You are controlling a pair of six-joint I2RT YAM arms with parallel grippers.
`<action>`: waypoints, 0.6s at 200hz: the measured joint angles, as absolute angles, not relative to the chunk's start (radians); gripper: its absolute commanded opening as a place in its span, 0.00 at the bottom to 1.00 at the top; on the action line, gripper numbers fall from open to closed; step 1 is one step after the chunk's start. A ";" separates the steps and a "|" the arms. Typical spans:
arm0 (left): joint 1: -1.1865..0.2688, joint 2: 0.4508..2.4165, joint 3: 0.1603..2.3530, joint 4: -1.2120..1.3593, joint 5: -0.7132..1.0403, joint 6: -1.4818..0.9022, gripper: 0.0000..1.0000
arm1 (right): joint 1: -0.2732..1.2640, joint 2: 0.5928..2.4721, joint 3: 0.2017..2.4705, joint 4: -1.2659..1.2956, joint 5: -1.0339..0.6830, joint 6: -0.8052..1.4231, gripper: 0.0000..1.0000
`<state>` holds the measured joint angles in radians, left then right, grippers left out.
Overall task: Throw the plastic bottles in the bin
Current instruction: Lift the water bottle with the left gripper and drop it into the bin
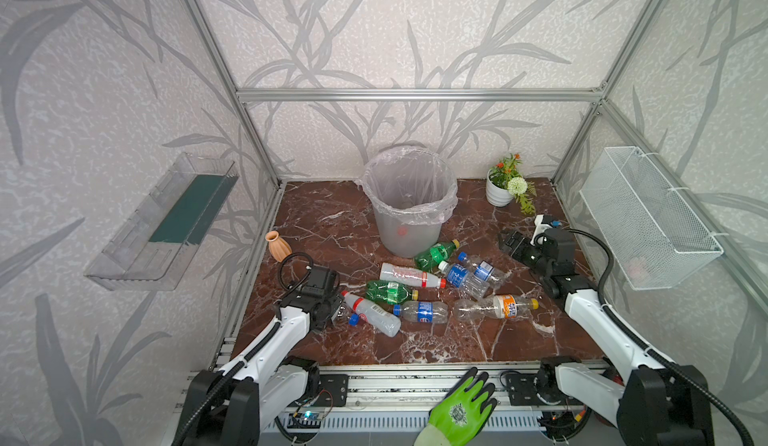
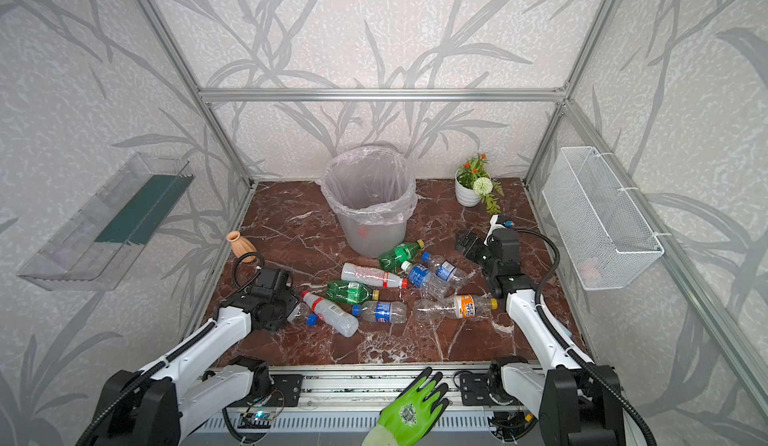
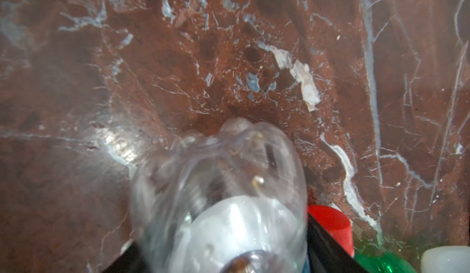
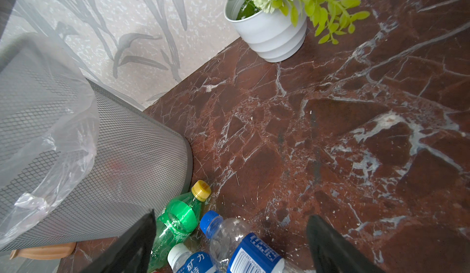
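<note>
Several plastic bottles lie on the brown marble floor in front of the grey bin (image 1: 409, 232) with its thin bag. Among them are a green bottle (image 1: 436, 254) against the bin, a milky red-capped bottle (image 1: 409, 275) and an orange-labelled bottle (image 1: 498, 306). My left gripper (image 1: 338, 313) is low at the pile's left end. In the left wrist view its black fingers (image 3: 328, 248) press a clear bottle (image 3: 221, 182) that fills the gap; its clear base (image 1: 353, 320) pokes out. My right gripper (image 1: 509, 242) hovers open right of the bin, above a blue-capped bottle (image 4: 223, 233).
A terracotta vase (image 1: 278, 246) stands by the left wall. A white flower pot (image 1: 498, 192) sits at the back right. A wire mesh basket (image 1: 648, 215) hangs on the right wall, a clear shelf (image 1: 166, 223) on the left. A green glove (image 1: 461, 410) rests at the front rail.
</note>
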<state>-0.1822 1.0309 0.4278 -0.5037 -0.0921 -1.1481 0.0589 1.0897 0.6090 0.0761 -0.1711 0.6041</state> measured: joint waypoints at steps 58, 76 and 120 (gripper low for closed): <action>-0.150 0.932 0.432 -0.485 -0.078 -1.091 0.49 | 0.059 1.070 0.609 0.073 -0.163 0.599 0.93; -0.143 0.823 0.463 -0.518 -0.102 -1.073 0.48 | 0.059 1.062 0.609 0.068 -0.158 0.597 0.93; -0.129 0.600 0.652 -0.502 -0.232 -0.969 0.50 | 0.059 1.052 0.609 0.060 -0.151 0.593 0.93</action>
<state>-0.1287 0.5999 0.6521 -0.5022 -0.2317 -0.9691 0.0589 1.0519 0.6090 0.0597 -0.1509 0.5934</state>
